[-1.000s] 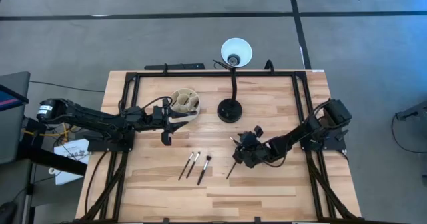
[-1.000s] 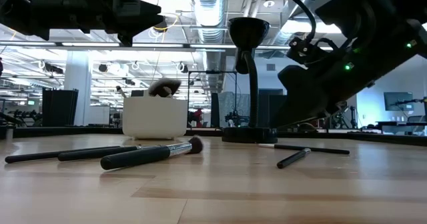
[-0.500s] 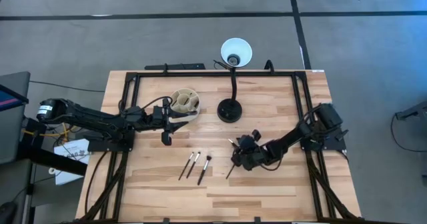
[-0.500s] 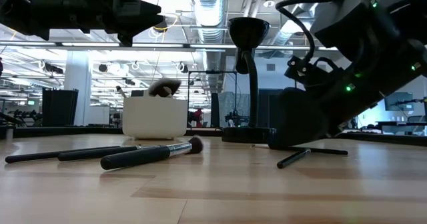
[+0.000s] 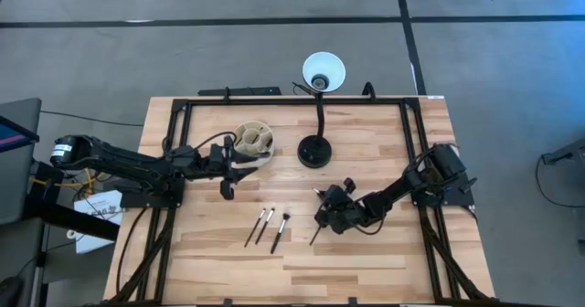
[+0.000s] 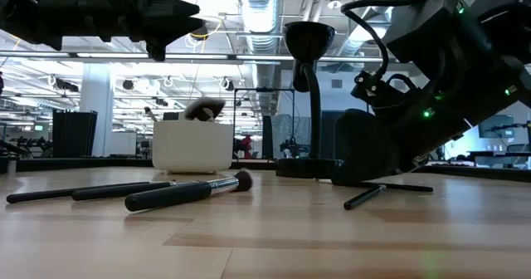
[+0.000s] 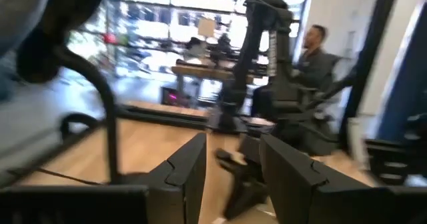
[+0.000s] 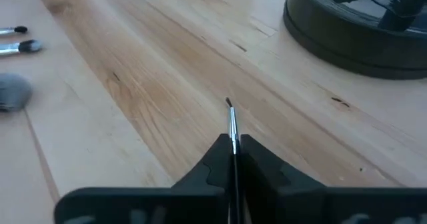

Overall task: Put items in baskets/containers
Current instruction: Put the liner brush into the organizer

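Observation:
Low over the table's right middle, my right gripper (image 5: pixel 323 217) (image 8: pixel 233 147) is shut on a thin makeup brush (image 8: pixel 231 121). Another brush (image 5: pixel 315 235) (image 6: pixel 365 198) lies on the table just near of it. Three more brushes (image 5: pixel 267 227) (image 6: pixel 187 193) lie side by side at the table's middle. The cream cup (image 5: pixel 253 140) (image 6: pixel 192 146) stands at the far left with bristle tips (image 6: pixel 203 109) sticking up from it. My left gripper (image 5: pixel 239 164) (image 7: pixel 230 177) hangs open above the table beside the cup, with nothing between its fingers. My right gripper pinches the thin brush between its two fingers, on the handle just behind the silver ferrule (image 8: pixel 233 136). The fingers slant down from the table's right and lie along the brush. The ferrule and dark tip (image 8: pixel 229 103) stick out ahead of the fingertips, close over the wood.
A black desk lamp stands with its round base (image 5: pixel 314 151) (image 8: pixel 360 24) just far of my right gripper, its white shade (image 5: pixel 324 71) beyond the far edge. A black frame (image 5: pixel 292 101) borders the table. A person (image 7: pixel 313 47) sits in the room beyond.
My right gripper has gone down to the table, coming to stand over the thin brush. The other brushes and the cup have stayed where they were.

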`<state>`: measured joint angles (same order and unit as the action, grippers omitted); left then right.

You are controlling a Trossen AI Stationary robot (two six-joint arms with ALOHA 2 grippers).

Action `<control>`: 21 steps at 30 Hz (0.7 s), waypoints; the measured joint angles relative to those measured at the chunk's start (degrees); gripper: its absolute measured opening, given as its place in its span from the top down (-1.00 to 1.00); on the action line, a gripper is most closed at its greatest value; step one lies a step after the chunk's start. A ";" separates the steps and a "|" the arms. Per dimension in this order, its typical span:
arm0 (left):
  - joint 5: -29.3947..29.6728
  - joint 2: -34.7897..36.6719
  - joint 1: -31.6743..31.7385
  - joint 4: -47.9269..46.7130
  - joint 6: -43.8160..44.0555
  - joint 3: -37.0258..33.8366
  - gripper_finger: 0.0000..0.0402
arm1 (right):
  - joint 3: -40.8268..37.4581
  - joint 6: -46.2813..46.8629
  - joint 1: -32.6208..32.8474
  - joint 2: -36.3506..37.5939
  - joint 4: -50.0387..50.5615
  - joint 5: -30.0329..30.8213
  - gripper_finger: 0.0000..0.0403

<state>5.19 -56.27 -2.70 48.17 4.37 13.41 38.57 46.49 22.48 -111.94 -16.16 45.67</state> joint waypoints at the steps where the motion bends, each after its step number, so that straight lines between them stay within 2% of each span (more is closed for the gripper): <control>1: -1.56 0.00 -0.18 -0.57 1.49 0.00 0.32 | -0.08 -0.19 -0.02 0.14 -0.98 0.17 0.92; 5: -7.82 -1.78 -2.34 -4.29 5.42 -0.04 0.32 | -0.35 -4.01 -0.30 0.99 -7.06 -0.35 0.97; 6: -8.27 -3.12 -3.16 -4.42 5.75 -0.04 0.32 | -0.37 -5.10 -0.48 1.13 -9.38 -2.46 0.97; 11: -8.06 -11.63 -7.17 -4.61 8.29 -0.09 0.32 | -0.12 -10.98 -1.86 1.71 -24.60 -4.90 0.96; 16: -4.31 -20.44 -9.75 -3.25 10.00 -0.09 0.32 | -0.05 -12.49 -4.19 1.70 -37.63 -9.87 0.97; 21: -3.06 -24.31 -10.15 7.37 10.07 -0.09 0.32 | 3.66 -13.98 -5.82 1.70 -43.44 -14.09 0.96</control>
<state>2.12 -80.58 -12.85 55.54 14.44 13.32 42.23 32.51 16.66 -110.24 -59.60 31.59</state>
